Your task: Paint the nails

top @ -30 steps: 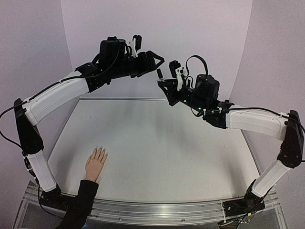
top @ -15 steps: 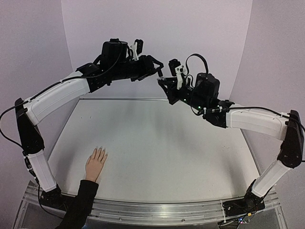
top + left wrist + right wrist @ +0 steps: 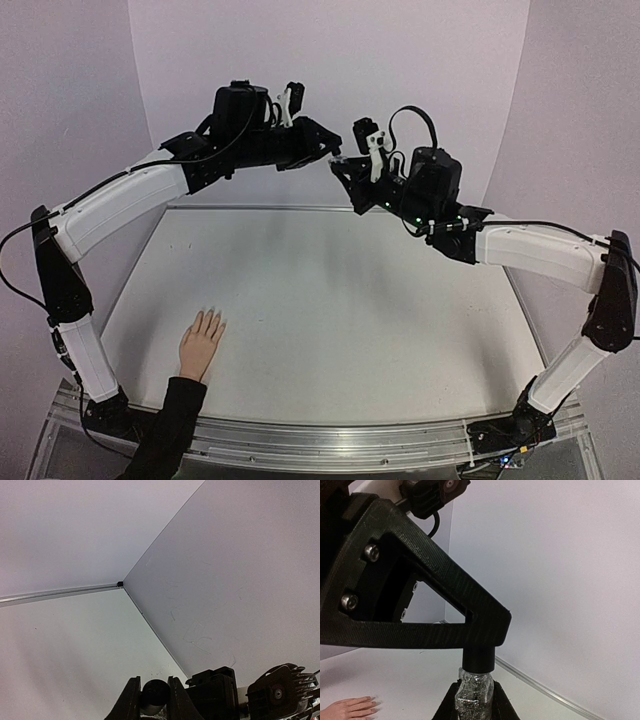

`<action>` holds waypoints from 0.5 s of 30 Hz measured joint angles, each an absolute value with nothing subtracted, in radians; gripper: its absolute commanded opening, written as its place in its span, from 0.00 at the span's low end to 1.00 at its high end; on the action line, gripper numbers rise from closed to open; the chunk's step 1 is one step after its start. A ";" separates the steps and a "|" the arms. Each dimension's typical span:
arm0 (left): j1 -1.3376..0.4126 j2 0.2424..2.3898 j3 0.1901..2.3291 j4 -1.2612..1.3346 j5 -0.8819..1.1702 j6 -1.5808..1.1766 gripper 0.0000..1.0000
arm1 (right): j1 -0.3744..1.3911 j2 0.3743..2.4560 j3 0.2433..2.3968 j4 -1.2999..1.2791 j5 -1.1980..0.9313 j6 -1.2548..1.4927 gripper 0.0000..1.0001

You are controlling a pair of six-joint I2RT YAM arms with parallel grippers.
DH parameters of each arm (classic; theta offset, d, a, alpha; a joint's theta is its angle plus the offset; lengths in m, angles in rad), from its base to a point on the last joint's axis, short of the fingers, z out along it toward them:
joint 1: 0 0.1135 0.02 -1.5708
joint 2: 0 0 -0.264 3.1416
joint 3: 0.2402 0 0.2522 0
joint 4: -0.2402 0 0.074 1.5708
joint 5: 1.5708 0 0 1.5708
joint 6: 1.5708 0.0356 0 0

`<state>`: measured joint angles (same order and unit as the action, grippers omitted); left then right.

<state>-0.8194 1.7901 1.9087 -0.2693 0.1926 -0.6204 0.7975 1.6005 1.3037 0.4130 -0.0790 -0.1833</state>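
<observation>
1. State of the jaws: the right jaws grasp the body of a small clear bottle with glittery contents (image 3: 476, 692). The left jaws are clenched on its black cylindrical cap (image 3: 479, 659), which shows as a dark round end between the left fingers in the left wrist view (image 3: 154, 692).
2. Governing relation: in the right wrist view the bottle stands upright, with the cap at 12 o'clock from its body. The long axis of bottle and cap is one line. Judgement: the cap has to come off along that line, so the two arms must part along it and not across it.
3. Position of the pair: the left arm (image 3: 130, 195) and the right arm (image 3: 530, 250) meet high above the far edge of the white tabletop (image 3: 350, 320), and neither touches it.
4. Location of the task's thing: the pale peach mannequin-like hand with a black sleeve (image 3: 202, 345) lies flat on the tabletop, at about 7 o'clock from the joined jaws and well apart from them. Its long axis runs from 7 to 1 o'clock, and the nails (image 3: 210, 317) are at the 1 o'clock end. The nails are too small to judge for paint.
5. Nearer arm: the hand lies just beside the base of the left arm.
6. Obstructions: no object shows on the tabletop between the jaws and the hand. Judgement: the risk is a tilted bottle once the cap is off.
</observation>
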 measured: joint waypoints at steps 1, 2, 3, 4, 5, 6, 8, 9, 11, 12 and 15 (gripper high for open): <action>-0.819 1.790 1.909 -0.270 0.195 -0.613 0.13 | 0.797 1.600 1.306 0.407 -0.079 -0.183 0.00; -0.818 1.790 1.907 -0.270 0.199 -0.604 0.13 | 0.797 1.600 1.310 0.399 -0.079 -0.183 0.00; -0.816 1.790 1.902 -0.266 0.203 -0.595 0.12 | 0.797 1.600 1.314 0.390 -0.079 -0.182 0.00; -0.815 1.790 1.896 -0.258 0.210 -0.592 0.11 | 0.797 1.600 1.317 0.381 -0.078 -0.180 0.00; -0.813 1.790 1.887 -0.245 0.218 -0.588 0.10 | 0.797 1.600 1.319 0.375 -0.078 -0.178 0.00; -0.810 1.789 1.876 -0.230 0.226 -0.584 0.09 | 0.797 1.600 1.320 0.368 -0.077 -0.175 0.00; -0.803 1.787 1.850 -0.199 0.258 -0.570 0.07 | 0.796 1.600 1.325 0.348 -0.079 -0.166 0.00; -0.797 1.787 1.841 -0.187 0.283 -0.557 0.06 | 0.794 1.600 1.329 0.333 -0.088 -0.159 0.00; -0.779 1.785 1.822 -0.160 0.361 -0.513 0.04 | 0.782 1.599 1.332 0.318 -0.142 -0.151 0.00; -0.769 1.781 1.807 -0.142 0.409 -0.482 0.03 | 0.772 1.597 1.332 0.316 -0.187 -0.146 0.00; -0.738 1.727 1.705 -0.039 0.587 -0.409 0.01 | 0.742 1.579 1.329 0.305 -0.395 -0.121 0.00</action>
<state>-0.7381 1.7271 1.7047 -0.0388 0.5867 -0.4094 0.7417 1.5787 1.3288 0.3052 -0.3947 -0.1206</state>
